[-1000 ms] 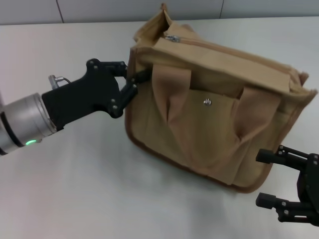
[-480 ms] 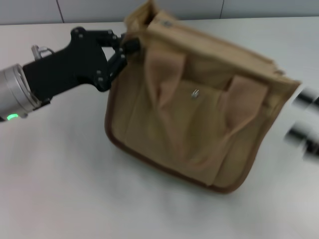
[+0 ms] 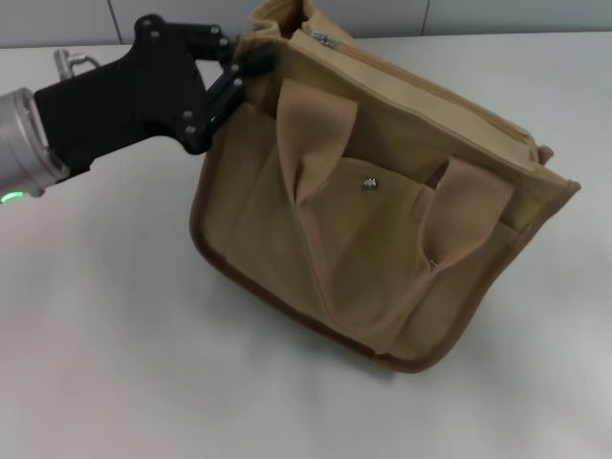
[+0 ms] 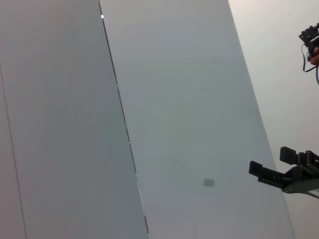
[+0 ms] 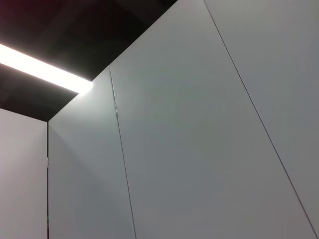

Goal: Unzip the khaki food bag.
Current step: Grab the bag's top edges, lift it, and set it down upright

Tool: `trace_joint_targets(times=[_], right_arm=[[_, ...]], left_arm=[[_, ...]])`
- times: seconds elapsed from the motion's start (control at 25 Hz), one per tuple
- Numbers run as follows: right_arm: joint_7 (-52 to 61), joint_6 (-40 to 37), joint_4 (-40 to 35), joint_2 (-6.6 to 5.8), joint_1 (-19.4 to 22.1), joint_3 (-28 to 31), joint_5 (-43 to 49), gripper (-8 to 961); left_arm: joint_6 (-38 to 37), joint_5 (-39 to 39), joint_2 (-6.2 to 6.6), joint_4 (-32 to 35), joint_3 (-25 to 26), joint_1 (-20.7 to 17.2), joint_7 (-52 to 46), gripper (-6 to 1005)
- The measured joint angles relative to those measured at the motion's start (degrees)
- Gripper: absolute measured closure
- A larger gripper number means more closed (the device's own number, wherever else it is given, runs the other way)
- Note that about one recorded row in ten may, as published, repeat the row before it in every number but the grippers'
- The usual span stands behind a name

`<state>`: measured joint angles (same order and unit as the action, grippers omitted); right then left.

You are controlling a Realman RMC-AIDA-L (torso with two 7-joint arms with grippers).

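Note:
The khaki food bag (image 3: pixel 382 239) stands tilted on the white table, its snap pocket (image 3: pixel 369 185) and one looped handle facing me. Its top zipper runs closed along the upper edge, with the metal pull (image 3: pixel 323 38) at the left end. My left gripper (image 3: pixel 247 73) is shut on the bag's upper left corner fabric, just beside the pull. My right gripper is out of the head view. It shows only far off in the left wrist view (image 4: pixel 279 167), away from the bag, its fingers apart and holding nothing.
The white table (image 3: pixel 115 335) spreads bare in front of and left of the bag. A grey panelled wall (image 4: pixel 174 99) fills both wrist views. A dark ceiling with a light strip (image 5: pixel 40 64) appears in the right wrist view.
My left gripper has pulled the bag's corner up. The right gripper has moved off the lower right of the head view.

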<state>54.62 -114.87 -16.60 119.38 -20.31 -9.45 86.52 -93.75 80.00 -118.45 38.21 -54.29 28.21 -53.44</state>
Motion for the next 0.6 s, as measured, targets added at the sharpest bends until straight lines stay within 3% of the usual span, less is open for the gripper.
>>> trace_joint_targets(times=[0.28, 0.6], right_arm=[[0.2, 1.9, -0.1, -0.07, -0.4, -0.2, 0.1, 112], [0.3, 2.8, 0.0, -0.08, -2.8, -0.2, -0.1, 112]], left_arm=[[-1.6, -0.1, -0.01, 1.2, 0.1, -1.4, 0.1, 941], [-2.4, 0.0, 0.09, 8.1, -0.1, 1.5, -2.9, 942]])
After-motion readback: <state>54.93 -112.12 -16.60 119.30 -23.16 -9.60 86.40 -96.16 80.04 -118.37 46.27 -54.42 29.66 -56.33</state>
